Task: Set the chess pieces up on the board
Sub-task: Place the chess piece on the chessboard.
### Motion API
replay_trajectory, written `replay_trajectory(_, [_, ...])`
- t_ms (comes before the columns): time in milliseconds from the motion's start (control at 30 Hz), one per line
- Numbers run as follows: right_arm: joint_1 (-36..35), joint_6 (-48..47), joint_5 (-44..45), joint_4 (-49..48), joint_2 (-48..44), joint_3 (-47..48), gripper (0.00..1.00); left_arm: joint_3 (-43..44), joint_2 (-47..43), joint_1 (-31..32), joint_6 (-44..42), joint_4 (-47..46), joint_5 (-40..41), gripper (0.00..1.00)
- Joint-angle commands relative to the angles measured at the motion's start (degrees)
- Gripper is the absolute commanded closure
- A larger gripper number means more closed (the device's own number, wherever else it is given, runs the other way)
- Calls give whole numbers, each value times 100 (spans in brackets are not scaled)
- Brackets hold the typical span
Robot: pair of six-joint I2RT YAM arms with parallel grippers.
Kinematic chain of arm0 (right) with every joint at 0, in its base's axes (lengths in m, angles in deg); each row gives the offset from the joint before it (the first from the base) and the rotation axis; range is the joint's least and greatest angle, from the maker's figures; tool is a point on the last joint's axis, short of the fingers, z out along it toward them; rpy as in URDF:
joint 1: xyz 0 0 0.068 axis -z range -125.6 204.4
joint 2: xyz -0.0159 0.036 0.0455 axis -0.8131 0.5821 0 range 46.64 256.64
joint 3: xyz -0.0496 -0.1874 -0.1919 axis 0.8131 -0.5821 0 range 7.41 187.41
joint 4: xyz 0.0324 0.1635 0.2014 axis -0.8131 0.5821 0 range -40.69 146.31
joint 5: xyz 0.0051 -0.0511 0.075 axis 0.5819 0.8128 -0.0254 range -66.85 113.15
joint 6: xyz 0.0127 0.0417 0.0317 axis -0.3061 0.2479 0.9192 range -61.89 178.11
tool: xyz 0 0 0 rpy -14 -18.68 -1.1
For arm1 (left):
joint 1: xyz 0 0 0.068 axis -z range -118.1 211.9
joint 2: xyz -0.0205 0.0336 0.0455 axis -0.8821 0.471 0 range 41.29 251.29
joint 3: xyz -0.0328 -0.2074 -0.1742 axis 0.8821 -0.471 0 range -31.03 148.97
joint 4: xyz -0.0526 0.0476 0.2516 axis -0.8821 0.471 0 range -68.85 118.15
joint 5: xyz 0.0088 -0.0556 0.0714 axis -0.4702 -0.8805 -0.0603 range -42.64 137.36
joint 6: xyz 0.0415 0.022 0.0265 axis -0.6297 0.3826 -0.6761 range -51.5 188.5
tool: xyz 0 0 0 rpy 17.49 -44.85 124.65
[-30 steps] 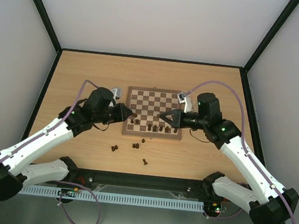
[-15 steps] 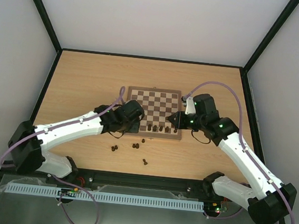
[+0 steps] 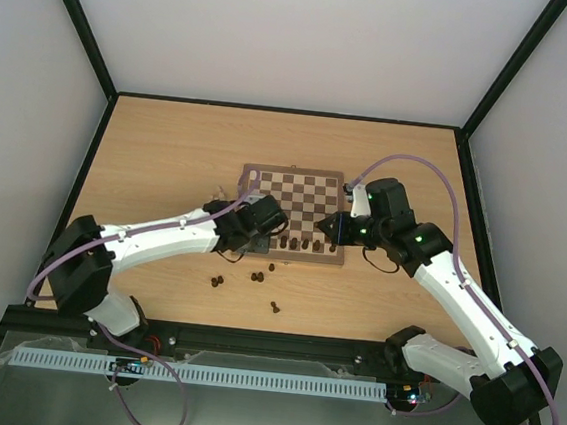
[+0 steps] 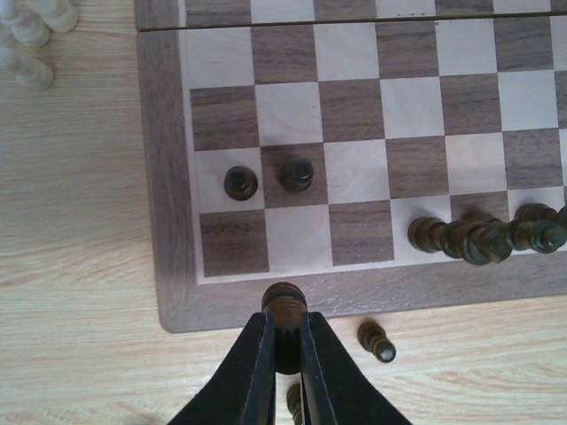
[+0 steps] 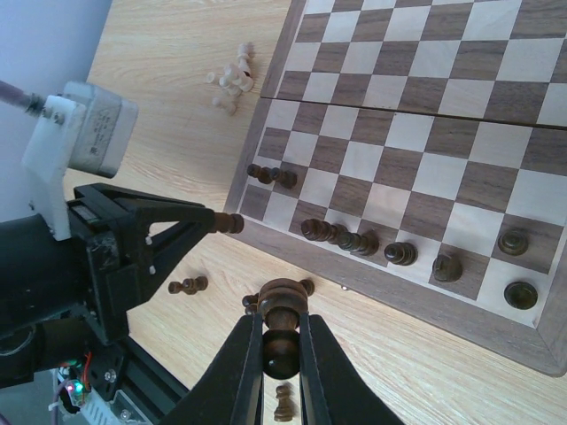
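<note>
one dark piece is clamped in the jaws of the left gripper and is held over the near frame of the board, close to its near-left corner. a second dark piece is pinched by the right gripper, which is seen from above by the board's near-right corner; its height over the board cannot be told. on the board, two dark pawns stand side by side in the second row from the near edge, at the left end. a crowded cluster of dark pieces sits in the near row toward the middle; whether all are upright cannot be told. loose dark pieces lie on the table off the board's near edge, and pale pieces are heaped beyond its left edge.

the step is judged to be the setting down of both held pieces on the near rows. each should be brought over the middle of a free square, held upright, lowered until its base is seated, and only then released, the jaws being drawn straight up. the cluster should be avoided, since one brushed piece could topple its neighbours. as both grippers work at the same edge of the board, one placement at a time is advised.
</note>
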Motion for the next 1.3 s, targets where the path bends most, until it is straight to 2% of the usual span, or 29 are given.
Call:
replay_trajectory(0, [23,-73,-42,179,-16,73,92,277,333,78,-33,-168,215,97])
replay_trajectory(900, [22,-77,-106,113,-88,-28,92,303,980,69,-206,-505,476,95])
replay_trajectory(1267, [22,-77,-126,103,-114,-52,92,278,1066,39,-215,-578,493,89])
